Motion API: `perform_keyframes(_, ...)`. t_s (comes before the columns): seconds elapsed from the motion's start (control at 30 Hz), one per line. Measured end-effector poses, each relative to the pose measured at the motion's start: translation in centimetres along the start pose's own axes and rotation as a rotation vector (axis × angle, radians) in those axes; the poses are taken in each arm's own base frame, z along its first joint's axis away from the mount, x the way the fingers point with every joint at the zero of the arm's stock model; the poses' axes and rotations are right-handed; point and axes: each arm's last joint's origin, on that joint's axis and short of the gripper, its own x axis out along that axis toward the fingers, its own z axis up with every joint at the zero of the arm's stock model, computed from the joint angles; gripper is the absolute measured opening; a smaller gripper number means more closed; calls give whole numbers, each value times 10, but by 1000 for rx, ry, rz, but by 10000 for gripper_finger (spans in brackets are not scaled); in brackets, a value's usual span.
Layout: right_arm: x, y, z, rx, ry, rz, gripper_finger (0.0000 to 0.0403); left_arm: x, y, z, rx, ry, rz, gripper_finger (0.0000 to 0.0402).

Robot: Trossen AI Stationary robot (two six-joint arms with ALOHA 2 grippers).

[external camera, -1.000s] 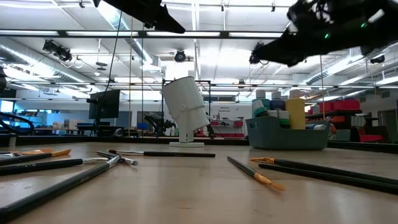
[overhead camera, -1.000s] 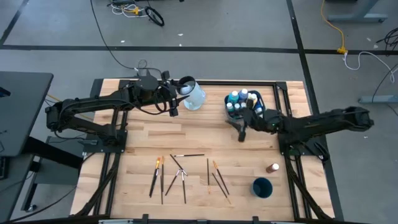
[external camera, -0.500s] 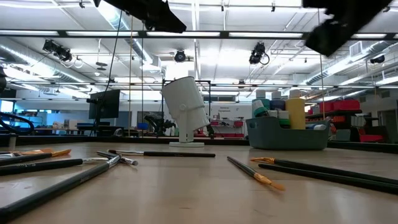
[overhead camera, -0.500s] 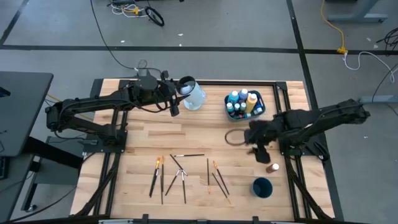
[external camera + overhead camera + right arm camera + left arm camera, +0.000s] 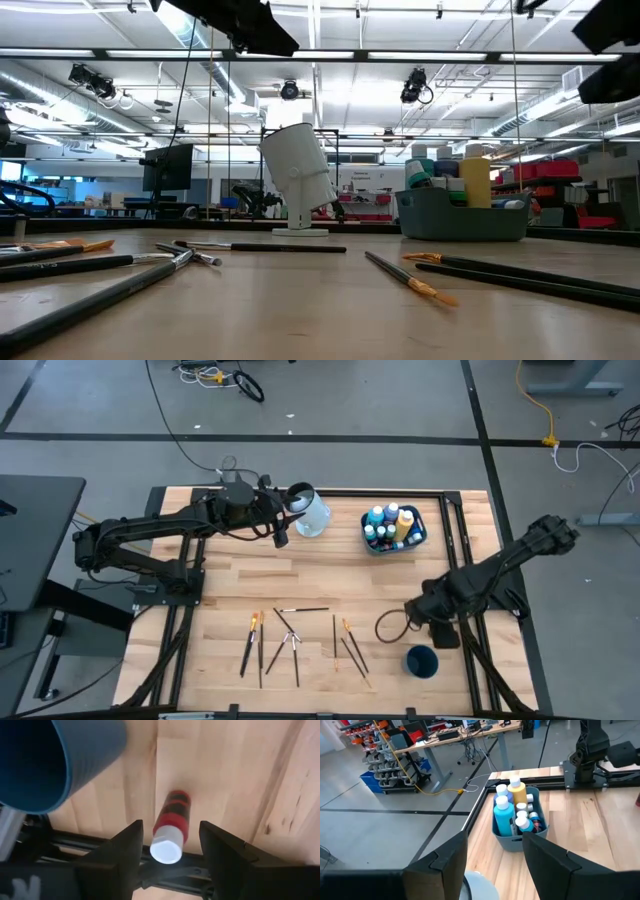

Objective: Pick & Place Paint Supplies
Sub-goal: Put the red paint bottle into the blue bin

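Hovering over a lone paint bottle (image 5: 171, 831) near the desk's (image 5: 230, 580) right edge, the right tool (image 5: 170, 851) is wide; next, drop and squeeze.

Left arm stretched along the far side of the counter, left claw (image 5: 279, 532) hanging there with fingers (image 5: 547, 865) spread apart, right arm bent back toward the near right corner, right claw (image 5: 443, 634) pointing down, its fingers (image 5: 122, 852) parted, gripping nothing
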Motion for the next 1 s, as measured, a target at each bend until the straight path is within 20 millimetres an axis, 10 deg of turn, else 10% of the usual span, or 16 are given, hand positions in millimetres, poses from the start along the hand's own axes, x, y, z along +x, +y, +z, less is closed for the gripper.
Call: perform_keyframes(1.0,30,30,-10,-119,146,-164,162,0,0,0,-31,-1,-3,198)
